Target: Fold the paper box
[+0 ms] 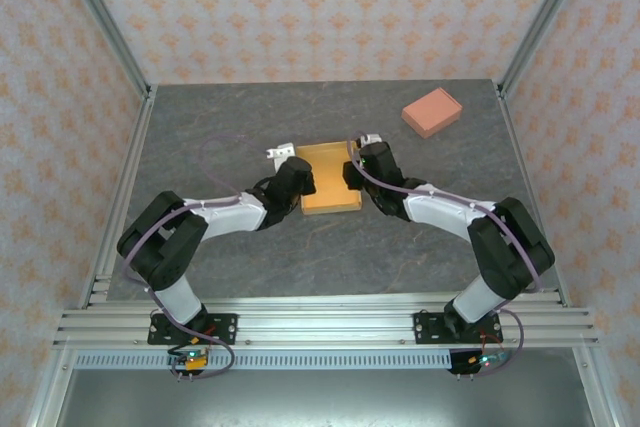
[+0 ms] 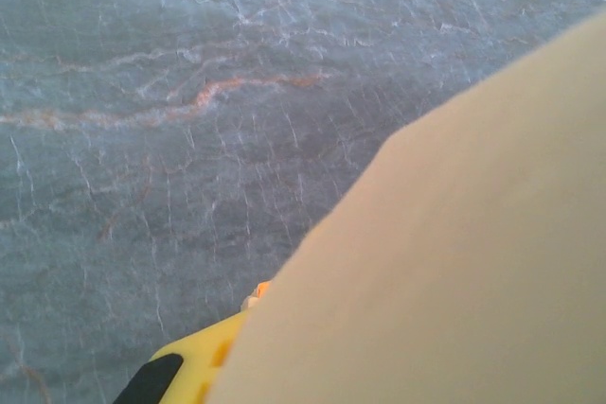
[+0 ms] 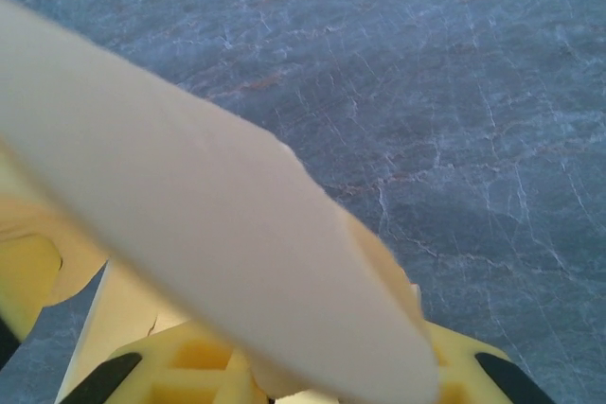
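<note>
Paper box (image 1: 330,179), left arm (image 1: 215,212) and right arm (image 1: 440,209) bent inward — left fingers (image 2: 194,361) closed

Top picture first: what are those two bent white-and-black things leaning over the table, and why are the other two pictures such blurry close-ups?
Those are two robot arms, the left arm and the right arm, bolted at the table's near edge. The top picture comes from a fixed camera above and behind them. The other two come from a small camera on each wrist, so everything looks very close. On the grey table a partly folded tan paper box lies between the arms, and a pink block sits apart at the far right. The pale sheet across both close-ups is the box's paper. The left fingers are shut, apparently pinching it. Whether the right fingers grip it I cannot tell.
</note>
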Available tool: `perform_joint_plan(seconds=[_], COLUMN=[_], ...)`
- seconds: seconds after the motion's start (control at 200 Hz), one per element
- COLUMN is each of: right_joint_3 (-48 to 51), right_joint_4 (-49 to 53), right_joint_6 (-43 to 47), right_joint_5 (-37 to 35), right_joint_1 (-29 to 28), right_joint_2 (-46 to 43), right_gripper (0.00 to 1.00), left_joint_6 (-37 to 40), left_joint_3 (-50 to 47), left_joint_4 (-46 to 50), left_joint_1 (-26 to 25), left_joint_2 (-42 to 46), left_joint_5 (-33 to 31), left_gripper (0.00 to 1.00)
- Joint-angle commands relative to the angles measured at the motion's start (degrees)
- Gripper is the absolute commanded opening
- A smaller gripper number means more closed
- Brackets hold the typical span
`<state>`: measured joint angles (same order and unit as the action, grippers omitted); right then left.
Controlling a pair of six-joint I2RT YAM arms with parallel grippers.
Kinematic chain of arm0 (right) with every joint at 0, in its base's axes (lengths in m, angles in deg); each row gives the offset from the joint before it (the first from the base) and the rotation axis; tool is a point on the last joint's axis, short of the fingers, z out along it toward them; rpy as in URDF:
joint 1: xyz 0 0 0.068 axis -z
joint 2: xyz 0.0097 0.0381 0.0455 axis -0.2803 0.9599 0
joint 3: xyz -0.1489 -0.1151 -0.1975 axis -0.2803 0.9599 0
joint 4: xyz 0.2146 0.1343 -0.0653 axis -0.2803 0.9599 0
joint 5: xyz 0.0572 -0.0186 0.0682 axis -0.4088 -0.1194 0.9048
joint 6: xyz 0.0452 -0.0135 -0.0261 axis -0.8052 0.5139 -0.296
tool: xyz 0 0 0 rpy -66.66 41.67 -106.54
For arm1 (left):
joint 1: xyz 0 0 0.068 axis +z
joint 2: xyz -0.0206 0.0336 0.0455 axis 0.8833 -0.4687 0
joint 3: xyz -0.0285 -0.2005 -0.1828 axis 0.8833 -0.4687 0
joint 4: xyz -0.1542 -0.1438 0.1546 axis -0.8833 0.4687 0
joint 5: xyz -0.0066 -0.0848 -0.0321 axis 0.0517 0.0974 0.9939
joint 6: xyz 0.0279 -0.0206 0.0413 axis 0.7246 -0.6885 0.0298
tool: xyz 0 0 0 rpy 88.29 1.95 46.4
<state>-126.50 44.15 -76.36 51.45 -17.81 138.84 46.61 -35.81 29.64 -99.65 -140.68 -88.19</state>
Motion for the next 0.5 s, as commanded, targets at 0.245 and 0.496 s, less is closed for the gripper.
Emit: perform_joint_plan(seconds=[0.245, 0.496], right_joint_3=[8.80, 14.95], right_joint_4=[-2.45, -3.09], right_joint_6=[1.85, -0.86], right_joint_5=[-1.62, -0.82], right_joint_1=[-0.18, 1.14], right_joint_2=[-3.99, -14.35], right_gripper=[0.24, 0.38], left_joint_6=[-6.20, -5.48], left_joint_3=[-0.37, 0.87], left_joint_4=[-3.32, 2.60], left_joint_1=[-5.91, -7.32], left_joint_2=[-0.75, 0.51], left_joint_5=[-8.71, -16.59], left_gripper=[0.13, 0.12])
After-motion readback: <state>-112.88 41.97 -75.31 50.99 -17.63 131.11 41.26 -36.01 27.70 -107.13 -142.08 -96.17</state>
